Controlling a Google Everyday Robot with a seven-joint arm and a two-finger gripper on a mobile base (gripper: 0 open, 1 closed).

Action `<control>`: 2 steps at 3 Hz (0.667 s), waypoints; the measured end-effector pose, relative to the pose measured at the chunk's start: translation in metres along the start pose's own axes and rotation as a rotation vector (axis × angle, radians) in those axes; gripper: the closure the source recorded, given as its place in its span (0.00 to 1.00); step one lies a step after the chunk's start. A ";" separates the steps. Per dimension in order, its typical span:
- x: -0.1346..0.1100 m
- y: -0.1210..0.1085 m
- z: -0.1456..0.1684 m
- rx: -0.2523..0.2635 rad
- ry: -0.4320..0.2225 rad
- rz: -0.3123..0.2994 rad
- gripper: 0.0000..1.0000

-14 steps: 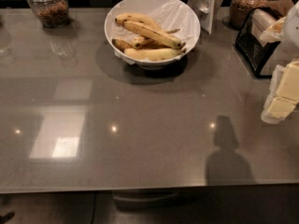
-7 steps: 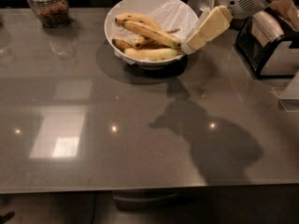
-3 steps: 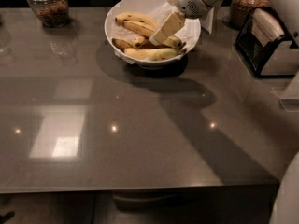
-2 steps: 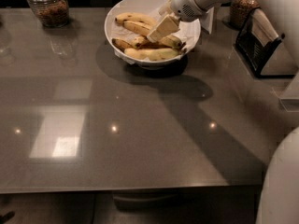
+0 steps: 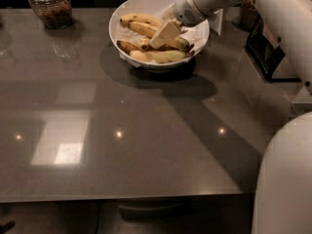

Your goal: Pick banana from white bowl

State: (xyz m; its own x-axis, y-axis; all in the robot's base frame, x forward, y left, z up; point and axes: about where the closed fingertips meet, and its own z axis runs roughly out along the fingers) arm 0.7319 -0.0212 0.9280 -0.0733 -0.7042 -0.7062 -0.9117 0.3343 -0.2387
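- As your arm reaches in from the upper right, the tool is now down over the white bowl, right above the fruit. A few seconds back it sat at the table's right edge, well apart from the bowl.
- Since then it has swung left across the rim, and in the last second it slid a touch further in. The fruit hasn't shifted at all. I read that as approach done, grasp about to start, nothing lifted yet.
- Whether the tool is open or closed, I cannot tell from this angle. I also can't tell if it touches the fruit or hangs just above it.
- Your target, the banana, lies in the bowl on the crumpled paper. It sits between the shorter curved banana behind it and the paler banana in front.
- Its long axis runs diagonally, upper left to lower right in the camera view, and nearly straight. The dark tip points lower right, toward the bowl's right rim, and the other end points back left.
- The tool hides the banana's middle, which looks to me like the right place to grip, across that long axis.
- The bowl stands at the far side of the table, with a glass jar well off to its left.
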 end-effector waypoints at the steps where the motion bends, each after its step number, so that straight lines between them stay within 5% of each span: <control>1: 0.005 -0.003 0.007 -0.002 0.015 0.005 0.33; 2: 0.010 -0.007 0.010 0.002 0.037 0.002 0.45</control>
State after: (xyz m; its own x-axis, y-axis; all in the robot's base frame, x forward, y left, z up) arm 0.7412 -0.0247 0.9157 -0.0898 -0.7261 -0.6817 -0.9107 0.3369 -0.2389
